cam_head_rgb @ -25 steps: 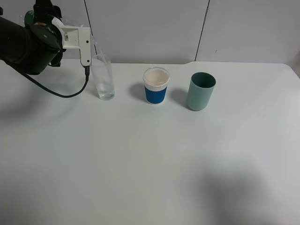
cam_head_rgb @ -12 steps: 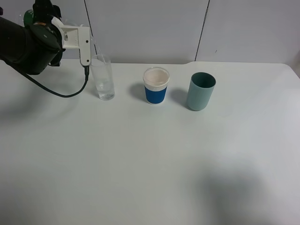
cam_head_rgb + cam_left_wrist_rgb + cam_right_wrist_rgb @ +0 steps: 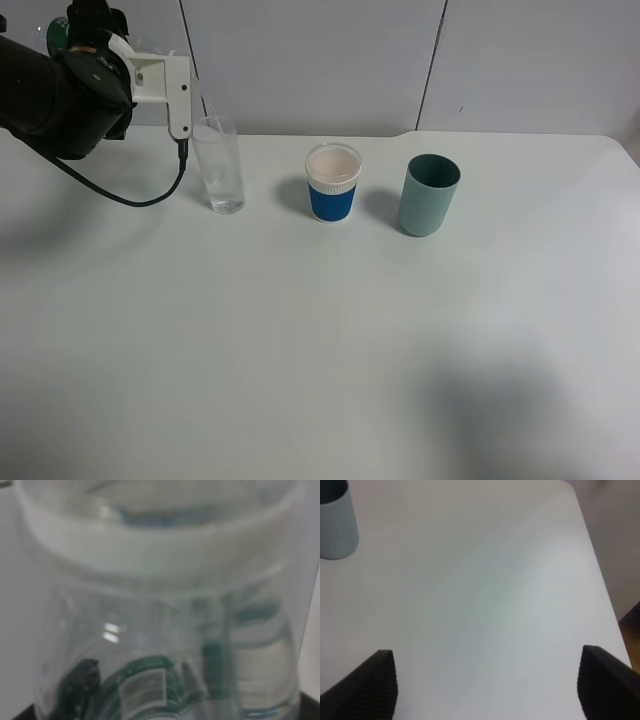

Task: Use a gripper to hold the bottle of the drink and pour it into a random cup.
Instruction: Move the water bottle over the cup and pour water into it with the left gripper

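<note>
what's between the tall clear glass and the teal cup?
The blue-and-white cup stands alone between the tall clear glass and the teal cup, apart from both; the exterior high view shows it.

Three cups stand apart in a row along the back of the surface (image 3: 320,340): the cup (image 3: 219,165) leftmost, a second cup (image 3: 332,183) in the middle, a third cup (image 3: 429,195) rightmost. The left tool (image 3: 105,45) hangs up behind and left of the cup. The bottle (image 3: 160,630) in it seemingly reaches over the cup's rim.
</note>
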